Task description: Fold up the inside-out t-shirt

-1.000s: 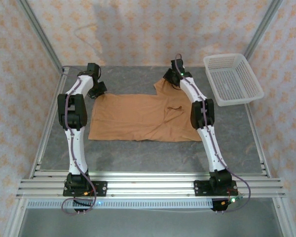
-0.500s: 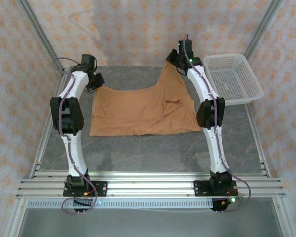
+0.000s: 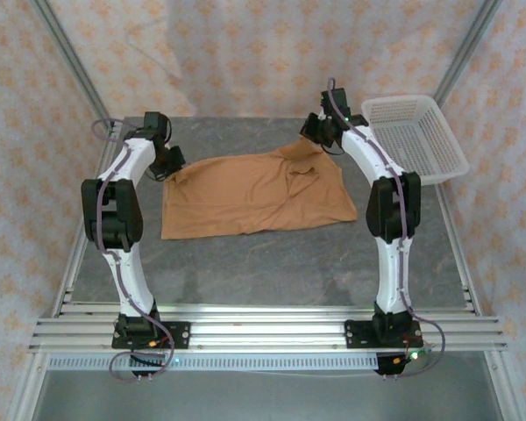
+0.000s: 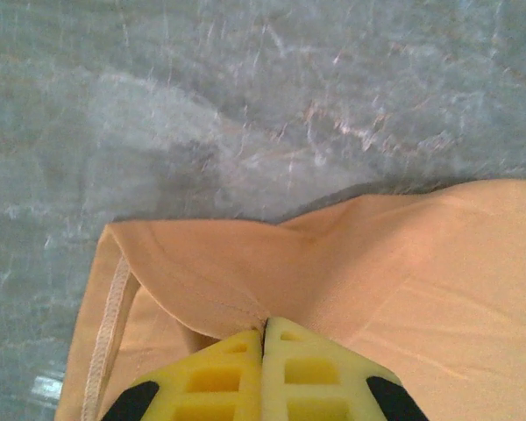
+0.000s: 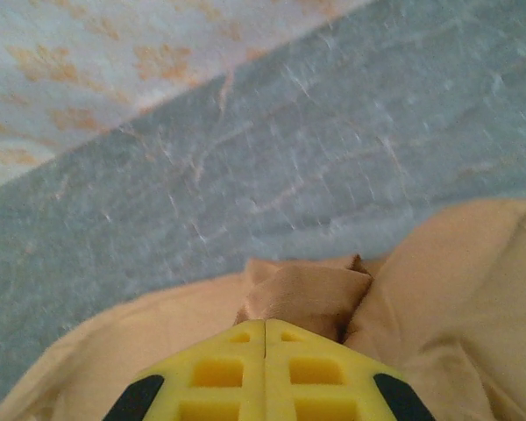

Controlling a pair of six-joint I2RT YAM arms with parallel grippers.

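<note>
- Toward the far-left corner of the grey stone-patterned table [image 3: 272, 263], the left gripper [image 3: 169, 163] pinches a hemmed corner of the orange-tan, short-sleeved cloth t-shirt [image 3: 254, 189]. Its yellow jaws are pressed together on the fabric, and it sits higher than a second ago.
- Mid-table, the t-shirt lies mostly flat, its far edge drawn between the two grippers. Its near hem now sits closer to the far edge than a second ago, and a stitched seam and a small crease show near the right.
- Near the far-right corner, the right gripper [image 3: 320, 132] clamps a bunched fold of the t-shirt, jaws closed. The corner it held high half a second ago is lower now, which suggests the cloth is being stretched flat before folding.
- At the far-right corner, a white plastic mesh basket [image 3: 416, 140] stands apart from the cloth.
</note>
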